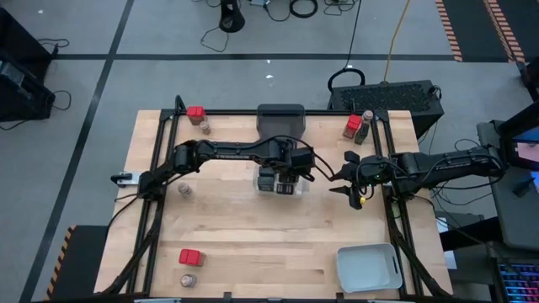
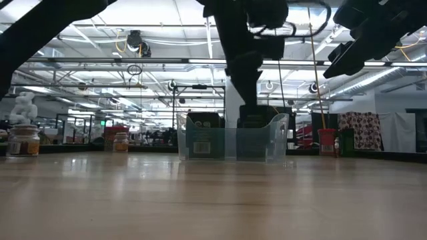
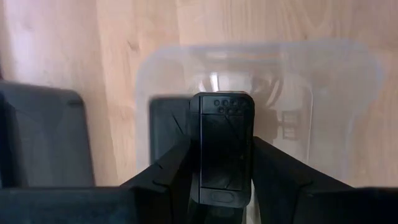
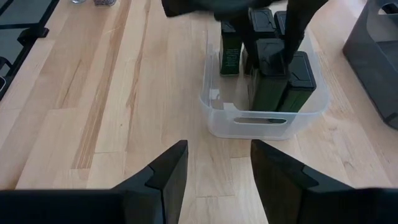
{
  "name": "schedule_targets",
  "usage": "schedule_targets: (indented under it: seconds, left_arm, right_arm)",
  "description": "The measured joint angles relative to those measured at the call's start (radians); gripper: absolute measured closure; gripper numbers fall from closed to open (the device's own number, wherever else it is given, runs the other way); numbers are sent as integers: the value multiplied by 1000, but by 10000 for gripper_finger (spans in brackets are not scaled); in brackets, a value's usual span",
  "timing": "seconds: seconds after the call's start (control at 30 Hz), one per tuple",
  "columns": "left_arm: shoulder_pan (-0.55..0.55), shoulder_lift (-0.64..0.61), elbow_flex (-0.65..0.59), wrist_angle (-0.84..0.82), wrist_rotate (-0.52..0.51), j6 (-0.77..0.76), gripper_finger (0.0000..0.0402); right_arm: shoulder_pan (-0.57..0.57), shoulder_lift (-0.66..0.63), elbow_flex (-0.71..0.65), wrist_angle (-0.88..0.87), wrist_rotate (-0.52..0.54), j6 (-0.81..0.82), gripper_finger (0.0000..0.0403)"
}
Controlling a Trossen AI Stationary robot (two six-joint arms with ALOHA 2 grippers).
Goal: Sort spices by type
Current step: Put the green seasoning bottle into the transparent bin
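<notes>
A black boxy spice container [image 3: 221, 149] is clamped between the left gripper's [image 1: 290, 168] fingers, held inside the clear tray [image 1: 305, 188] at the centre of the overhead frame beside other black containers [image 4: 278, 78]. The right gripper [image 1: 347, 175] hovers right of the tray, fingers apart, empty.

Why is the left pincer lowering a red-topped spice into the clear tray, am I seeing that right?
Not quite: the left pincer holds a black box, not a red-topped spice, over the clear tray. The left wrist view shows it.
</notes>
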Motion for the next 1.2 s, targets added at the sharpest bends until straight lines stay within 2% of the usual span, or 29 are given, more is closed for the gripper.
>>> schedule_targets:
  seconds: [0.6, 1.2]
  left_arm:
    - [1, 0, -27, 55, -24, 26, 256]
    - [1, 0, -27, 20, -18, 32, 256]
  right_arm:
    - [0, 0, 0, 0, 0, -3, 245]
    - [0, 0, 0, 0, 0, -3, 245]
